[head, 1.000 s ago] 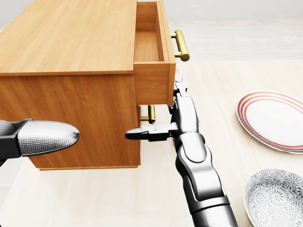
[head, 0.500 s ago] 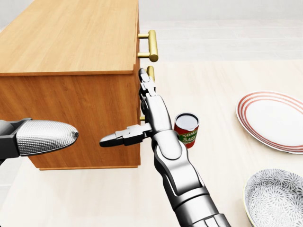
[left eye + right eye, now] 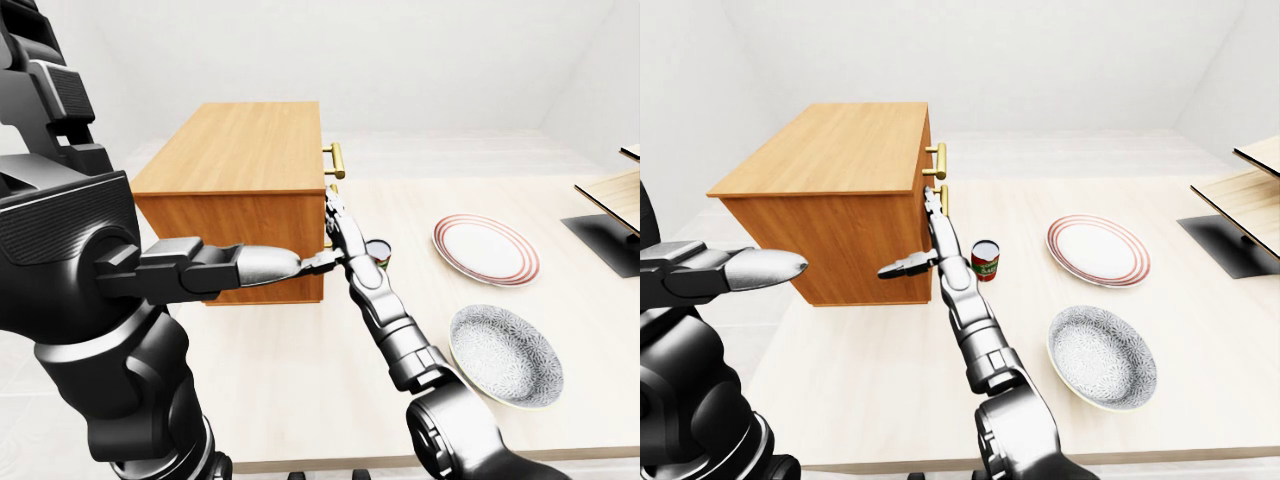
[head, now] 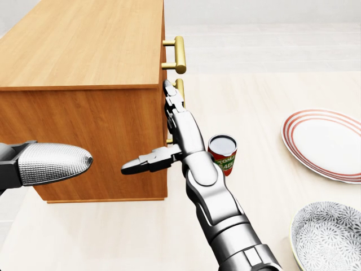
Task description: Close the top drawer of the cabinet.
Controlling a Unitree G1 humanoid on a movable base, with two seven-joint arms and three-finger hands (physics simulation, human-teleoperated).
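Right hand [image 4: 169,107]: fingers spread, grasping nothing, against the cabinet [image 4: 84,68] face.
Top drawer [image 4: 164,53]: looks flush, brass handle [image 4: 179,54] protruding.
Left hand [image 4: 53,162]: apart, idle; grip unclear.
Risk: withdrawing arm could topple the can [image 4: 221,153] beside it.

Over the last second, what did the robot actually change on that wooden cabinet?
The top drawer went from pulled well out to pushed flush into the cabinet, its brass handle moving left in the head view. The right robot hand followed it in, uncovering a red can. The left robot hand, striped plate and patterned bowl stayed put.
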